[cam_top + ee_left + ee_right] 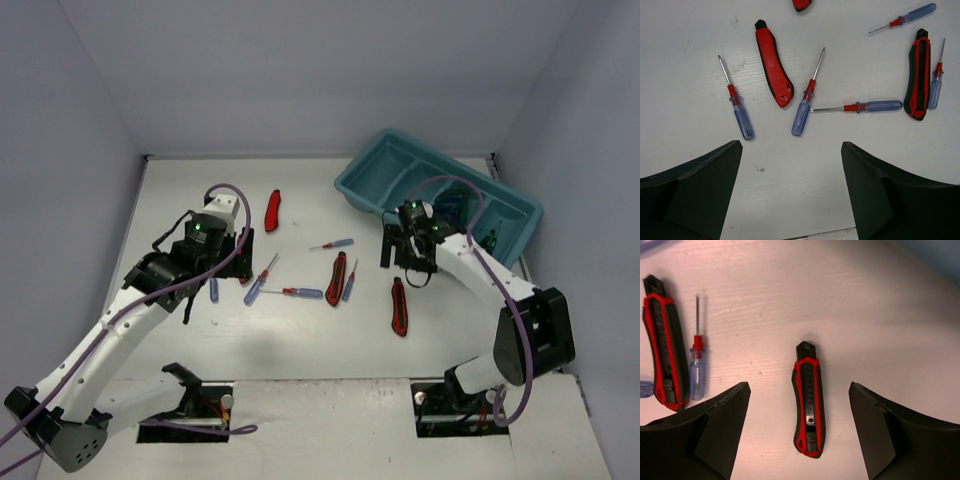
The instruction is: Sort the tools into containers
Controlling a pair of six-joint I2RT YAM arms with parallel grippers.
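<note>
My left gripper (243,252) (791,145) is open and empty above the table. Ahead of it lie a red utility knife (774,70) and three blue-handled screwdrivers (737,107) (806,100) (865,106). Further right lie a red-black knife (917,75) (336,278) and a screwdriver (936,82). My right gripper (392,245) (799,386) is open and empty, hovering over another red-black knife (808,405) (399,305) that shows between its fingers. The teal tray (375,172) stands at the back right, with tools (455,205) in it partly hidden by the right arm.
Another red knife (272,210) and a screwdriver (333,244) lie further back at mid-table. Grey walls close the table on three sides. The right arm's purple cable (470,195) loops over the tray.
</note>
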